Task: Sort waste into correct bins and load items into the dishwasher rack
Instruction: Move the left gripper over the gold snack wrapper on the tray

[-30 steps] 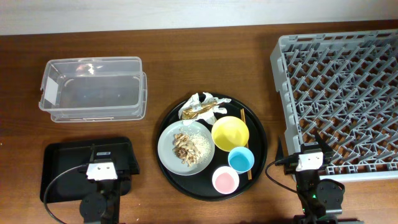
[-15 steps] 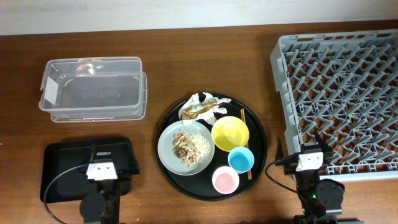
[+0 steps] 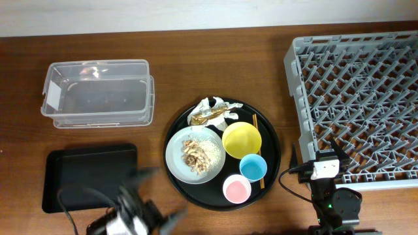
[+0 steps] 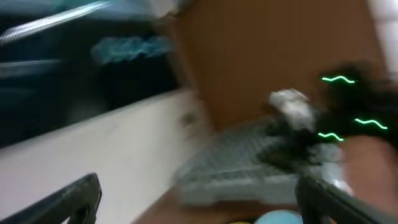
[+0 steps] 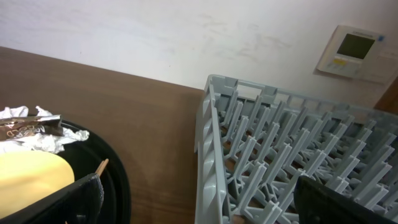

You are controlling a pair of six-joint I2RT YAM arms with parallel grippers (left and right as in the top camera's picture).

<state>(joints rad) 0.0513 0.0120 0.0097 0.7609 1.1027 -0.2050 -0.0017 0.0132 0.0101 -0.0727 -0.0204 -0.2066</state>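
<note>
On the round black tray (image 3: 269,184) sit crumpled white paper with a gold wrapper (image 3: 212,112), a grey-green plate (image 3: 175,154) carrying food scraps (image 3: 194,154), a yellow bowl (image 3: 241,139), a blue cup (image 3: 252,168), a pink cup (image 3: 236,190) and chopsticks (image 3: 256,126). The grey dishwasher rack (image 3: 292,78) fills the right side. My left gripper (image 3: 157,199) is a blur left of the round tray, open and empty; its wrist view shows the blue cup (image 4: 277,218) low ahead. My right gripper (image 3: 324,163) stands open at the rack's near-left corner.
A clear plastic tub (image 3: 98,93) stands at the back left. A shallow black rectangular tray (image 3: 78,170) lies in front of it. In the right wrist view the rack's wall (image 5: 208,143) rises just right of the round tray's rim (image 5: 118,183).
My left arm has swung off the black rectangular tray toward the right and turned to face the round tray, blurred by motion. The right arm has not moved.
</note>
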